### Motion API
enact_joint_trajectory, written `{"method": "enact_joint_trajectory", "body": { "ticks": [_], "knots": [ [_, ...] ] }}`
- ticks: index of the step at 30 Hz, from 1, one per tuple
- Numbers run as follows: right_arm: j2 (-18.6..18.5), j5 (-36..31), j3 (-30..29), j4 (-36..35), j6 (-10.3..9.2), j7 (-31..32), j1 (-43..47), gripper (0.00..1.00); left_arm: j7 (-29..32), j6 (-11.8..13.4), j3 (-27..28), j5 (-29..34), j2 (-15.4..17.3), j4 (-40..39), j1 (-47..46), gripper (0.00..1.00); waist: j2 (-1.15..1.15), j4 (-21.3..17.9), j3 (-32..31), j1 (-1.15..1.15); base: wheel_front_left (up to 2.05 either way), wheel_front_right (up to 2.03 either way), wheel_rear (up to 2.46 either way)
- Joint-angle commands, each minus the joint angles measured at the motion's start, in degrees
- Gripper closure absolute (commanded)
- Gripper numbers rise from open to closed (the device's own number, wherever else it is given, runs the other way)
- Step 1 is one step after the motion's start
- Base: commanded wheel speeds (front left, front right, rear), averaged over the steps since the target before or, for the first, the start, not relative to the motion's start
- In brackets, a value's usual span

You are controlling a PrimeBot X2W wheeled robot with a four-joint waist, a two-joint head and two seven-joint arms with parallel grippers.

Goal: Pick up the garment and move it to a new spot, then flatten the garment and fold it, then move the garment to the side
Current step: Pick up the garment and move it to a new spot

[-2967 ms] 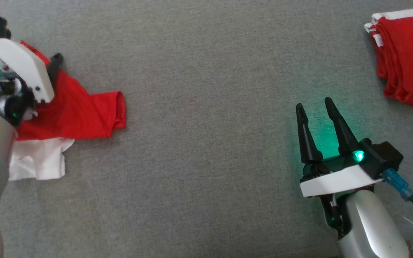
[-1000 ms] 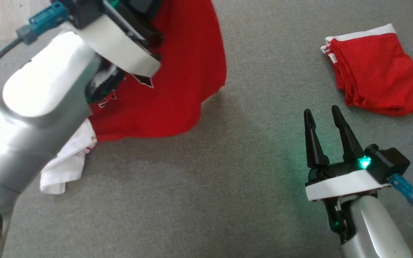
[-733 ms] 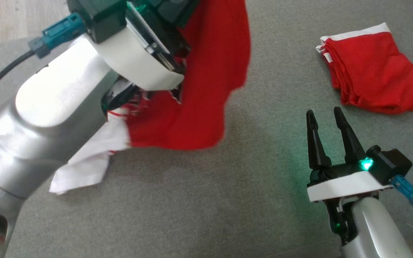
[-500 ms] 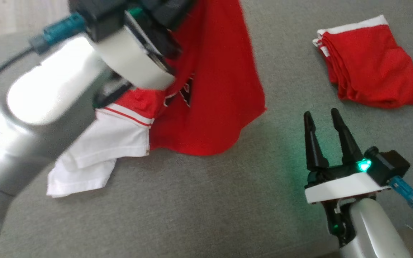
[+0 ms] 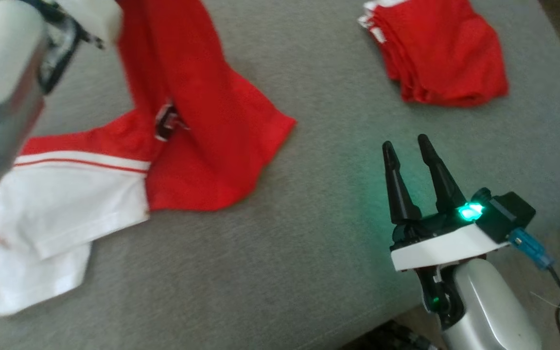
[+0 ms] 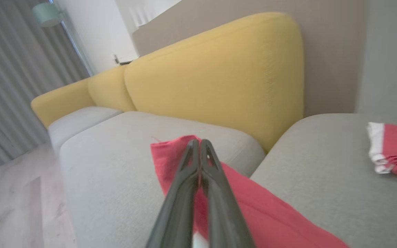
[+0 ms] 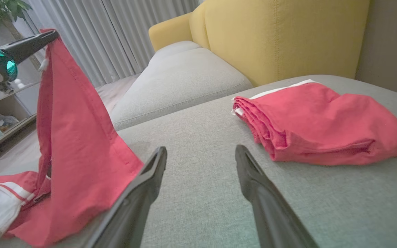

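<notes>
The garment (image 5: 202, 126) is a red shirt with a white part and red stripes. Its top corner hangs lifted while its white end (image 5: 56, 204) trails on the grey cushion. In the left wrist view my left gripper (image 6: 199, 141) is shut on the garment (image 6: 253, 206), the red cloth pinched between the fingers. The right wrist view shows that gripper (image 7: 52, 34) holding the garment's (image 7: 78, 137) peak high. My right gripper (image 5: 405, 142) stands open and empty over the cushion, to the right of the garment, and its fingers (image 7: 150, 179) spread wide.
A folded red-and-white stack (image 5: 440, 48) lies at the far right of the grey cushion (image 5: 309, 233). The cushion's edge (image 5: 552, 160) drops off just right of my right arm. A yellow backrest (image 6: 219, 75) rises behind a second grey seat (image 7: 181, 79).
The head camera has shifted. My left arm has swung the garment up and over, and its white part now lies spread on the cushion. The right gripper stayed open but moved a little.
</notes>
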Motion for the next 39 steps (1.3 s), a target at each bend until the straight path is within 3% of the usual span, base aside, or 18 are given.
{"method": "enact_joint_trajectory", "body": {
  "ticks": [1, 2, 3, 6, 9, 17, 24, 29, 39],
  "knots": [
    [-0.2, 0.5, 1.6, -2.1, -0.04, -0.6, -1.0, 0.0, -0.5, 1.4, 2.6, 0.2, 0.5, 1.8, -4.3, 1.0, 0.0, -2.5, 1.6, -0.01, 0.0, 0.0, 0.0],
    [-0.2, 0.6, 1.8, -2.2, -0.04, -0.6, -1.0, 0.0, -0.7, 2.3, 2.9, 0.2, 0.0, 3.8, -4.6, 0.36, 0.0, -2.8, 1.7, -0.01, 0.0, 0.0, 0.0],
    [-0.2, 0.7, 1.9, -2.3, -0.04, -0.6, -1.0, 0.0, -1.0, 3.0, 3.0, 0.4, -0.4, 5.6, -4.9, 0.0, 0.0, -3.0, 1.8, -0.01, 0.0, 0.0, 0.0],
    [-0.2, 0.7, 2.0, -2.4, -0.04, -0.6, -0.8, 0.0, -2.4, 4.0, 3.2, 0.6, -2.0, 9.6, -5.6, 0.0, 0.0, -3.0, 1.8, -0.01, 0.0, 0.0, 0.0],
    [-0.2, 0.3, 1.8, -2.3, -0.04, -0.6, -0.6, 0.0, -3.7, 3.4, 3.6, 0.3, -3.6, 11.7, -5.5, 0.0, 0.0, -2.0, 1.3, -0.01, 0.0, 0.0, 0.0],
    [-0.2, -2.6, -1.0, -1.3, -0.04, -0.6, -0.6, 0.0, -5.3, 1.8, 7.1, -1.3, -5.3, 11.3, -2.2, 0.0, 0.0, 4.6, -1.8, -0.01, 0.0, 0.0, 0.0],
    [-0.2, -5.9, -4.8, 0.1, -0.04, -0.6, -0.1, 0.0, -5.3, 4.0, 14.6, 0.9, -2.6, -0.3, 7.4, 0.0, 0.0, 12.2, -5.3, -0.01, 0.0, 0.0, 0.0],
    [-0.2, -8.5, -8.5, 1.5, -0.04, -0.6, 1.2, 0.0, -5.3, 7.5, 22.0, 3.0, -0.8, -12.3, 21.9, 0.0, 0.0, 18.2, -8.5, -0.01, 0.0, 0.0, 0.0],
    [-0.2, -10.2, -12.1, 3.5, -0.04, -0.6, 3.6, 0.0, -5.3, 14.3, 32.8, 7.4, -2.7, -28.5, 47.9, 0.0, 0.0, 23.5, -12.1, -0.01, 0.0, 0.0, 0.0]
  ]
}}
